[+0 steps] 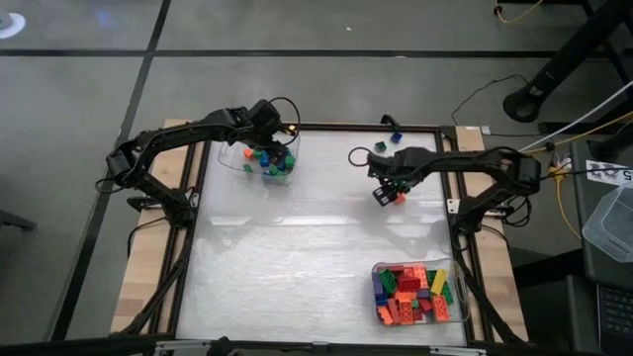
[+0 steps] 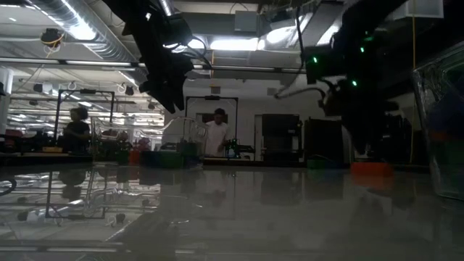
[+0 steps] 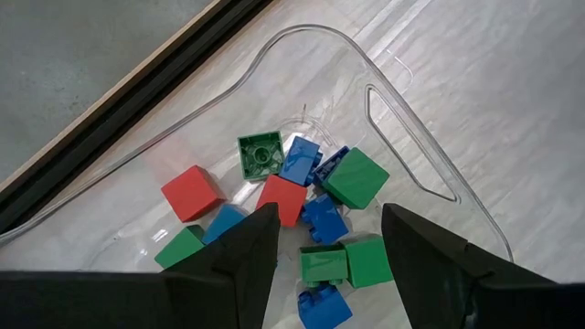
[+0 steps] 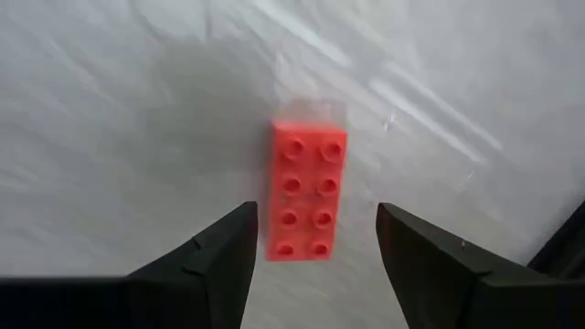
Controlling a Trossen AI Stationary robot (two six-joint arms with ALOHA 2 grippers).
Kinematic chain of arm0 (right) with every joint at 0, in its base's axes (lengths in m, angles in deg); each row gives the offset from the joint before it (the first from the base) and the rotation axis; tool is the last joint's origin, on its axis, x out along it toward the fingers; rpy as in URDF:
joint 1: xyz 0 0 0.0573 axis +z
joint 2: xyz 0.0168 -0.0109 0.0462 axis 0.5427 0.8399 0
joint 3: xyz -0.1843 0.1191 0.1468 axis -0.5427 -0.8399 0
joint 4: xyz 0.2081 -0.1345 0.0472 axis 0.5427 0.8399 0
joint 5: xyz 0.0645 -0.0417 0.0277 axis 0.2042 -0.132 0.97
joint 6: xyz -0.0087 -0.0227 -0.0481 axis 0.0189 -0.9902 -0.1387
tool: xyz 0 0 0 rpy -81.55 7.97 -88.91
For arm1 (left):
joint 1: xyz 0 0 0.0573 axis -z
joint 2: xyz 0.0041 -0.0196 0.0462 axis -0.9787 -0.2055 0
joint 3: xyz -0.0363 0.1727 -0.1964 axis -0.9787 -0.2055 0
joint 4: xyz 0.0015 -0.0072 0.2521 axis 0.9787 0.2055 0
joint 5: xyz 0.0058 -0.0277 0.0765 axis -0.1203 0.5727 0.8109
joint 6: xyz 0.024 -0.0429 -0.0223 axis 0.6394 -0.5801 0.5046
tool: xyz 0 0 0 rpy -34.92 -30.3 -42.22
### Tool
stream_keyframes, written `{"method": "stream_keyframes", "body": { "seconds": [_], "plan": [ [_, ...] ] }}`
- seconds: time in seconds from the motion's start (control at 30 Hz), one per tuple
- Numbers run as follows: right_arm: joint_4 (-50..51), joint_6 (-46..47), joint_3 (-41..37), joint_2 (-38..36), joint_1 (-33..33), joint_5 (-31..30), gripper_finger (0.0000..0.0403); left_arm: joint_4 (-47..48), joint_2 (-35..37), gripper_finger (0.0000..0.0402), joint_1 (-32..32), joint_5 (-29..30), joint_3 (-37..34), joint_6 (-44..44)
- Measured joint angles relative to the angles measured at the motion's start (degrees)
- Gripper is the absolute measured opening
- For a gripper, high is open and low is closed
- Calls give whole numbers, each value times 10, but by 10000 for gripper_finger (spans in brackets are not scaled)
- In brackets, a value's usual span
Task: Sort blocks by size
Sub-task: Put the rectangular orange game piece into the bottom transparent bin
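An orange-red two-by-four brick [image 4: 306, 190] lies flat on the table, studs up, right of centre toward the far edge [image 1: 399, 197]. My right gripper [image 4: 315, 219] hovers over it, open, one finger on each side, touching nothing. My left gripper [image 3: 329, 242] is open and empty above the clear tray [image 1: 229, 158] at the far left. That tray holds several small red, green and blue cubes [image 3: 302, 196]. A second clear tray [image 1: 465, 307] at the near right is full of red, orange, green, blue and yellow blocks [image 1: 415, 292].
A small blue block and a green one [image 1: 396, 136] lie just inside the table's far rail. A black frame [image 1: 326, 127] borders the table. The middle and near left of the table [image 1: 277, 267] hold nothing. People [image 2: 217, 130] stand in the room behind.
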State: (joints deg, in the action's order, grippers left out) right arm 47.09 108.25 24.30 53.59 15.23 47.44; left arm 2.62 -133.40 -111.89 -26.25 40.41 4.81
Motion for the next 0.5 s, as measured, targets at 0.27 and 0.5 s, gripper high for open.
{"method": "stream_keyframes", "body": {
  "seconds": [0.27,0.5],
  "plan": [
    [-82,-17,-68,0,-15,58,222,0,0,182,0,0,0,0],
    [-112,-26,-94,0,-15,34,221,0,0,182,0,0,0,0]
  ]
}}
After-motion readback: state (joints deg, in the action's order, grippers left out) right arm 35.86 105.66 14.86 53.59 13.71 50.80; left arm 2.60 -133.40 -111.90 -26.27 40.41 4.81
